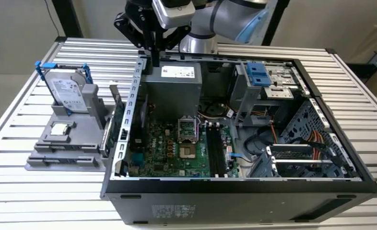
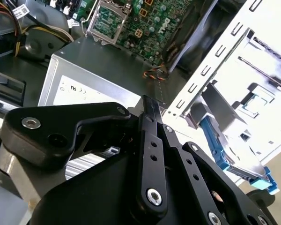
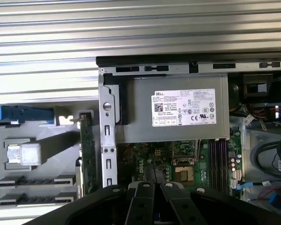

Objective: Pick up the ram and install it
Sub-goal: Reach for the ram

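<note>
Two long slots in the gray holder, at the exterior view's left, are showing thin dark strips. The ram is most likely standing on its edge in one of them, though it is hard to tell for sure. Further right, the gripper is hanging over the back wall of the open computer case, well apart from the holder, with its fingers pressing together on nothing. So the picking-up step is only starting, and a grab is calling for fingers spreading and lining up with that thin edge.
</note>
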Controlling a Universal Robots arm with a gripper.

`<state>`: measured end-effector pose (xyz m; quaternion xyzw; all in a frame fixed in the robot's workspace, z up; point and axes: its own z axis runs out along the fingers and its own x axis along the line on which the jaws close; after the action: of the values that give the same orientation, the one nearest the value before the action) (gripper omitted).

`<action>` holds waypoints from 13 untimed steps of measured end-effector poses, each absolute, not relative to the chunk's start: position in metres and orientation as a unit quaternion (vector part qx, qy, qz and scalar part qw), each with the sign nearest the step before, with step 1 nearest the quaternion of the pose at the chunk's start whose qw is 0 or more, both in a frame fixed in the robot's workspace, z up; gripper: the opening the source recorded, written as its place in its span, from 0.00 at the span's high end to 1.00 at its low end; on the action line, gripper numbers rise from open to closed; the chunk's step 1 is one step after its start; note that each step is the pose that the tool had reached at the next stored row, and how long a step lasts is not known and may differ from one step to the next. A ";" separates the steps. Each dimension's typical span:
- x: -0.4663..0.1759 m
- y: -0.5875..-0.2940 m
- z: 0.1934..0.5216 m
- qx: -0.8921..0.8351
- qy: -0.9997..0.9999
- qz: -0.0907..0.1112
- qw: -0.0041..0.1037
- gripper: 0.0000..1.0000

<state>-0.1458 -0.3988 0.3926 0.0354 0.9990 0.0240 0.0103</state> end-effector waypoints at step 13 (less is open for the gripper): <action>-0.155 -0.399 0.393 0.035 0.999 0.024 0.010 1.00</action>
<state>-0.1546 -0.3988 0.3926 0.0354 0.9990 0.0240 0.0102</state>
